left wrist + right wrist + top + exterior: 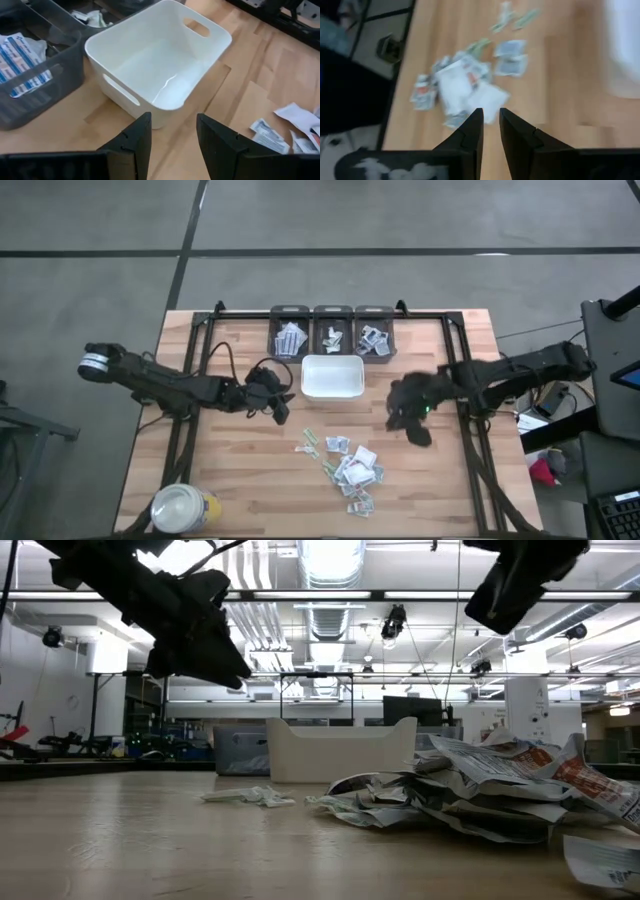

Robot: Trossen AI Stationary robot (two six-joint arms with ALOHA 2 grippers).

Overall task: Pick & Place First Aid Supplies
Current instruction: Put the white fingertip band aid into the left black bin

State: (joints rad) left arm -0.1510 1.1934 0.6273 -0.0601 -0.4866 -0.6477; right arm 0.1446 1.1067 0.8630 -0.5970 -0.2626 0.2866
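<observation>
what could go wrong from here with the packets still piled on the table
1. The packets lie overlapping in a loose heap, so the right gripper, hovering beside them with its fingers slightly apart, may lift several at once or none.
2. They are flat on the wood, so fingertips could slide over them and scatter the heap.
3. The left gripper hangs open near the white tray; both arms reaching there could crowd each other.

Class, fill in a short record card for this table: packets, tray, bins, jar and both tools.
Packets: loose pile on the table, in front of the tray
Tray: white, empty
Bins: three grey, holding supplies, behind the tray
Jar: near left corner
Left tool: open, raised, beside the tray
Right tool: slightly open, raised, right of the pile
</observation>
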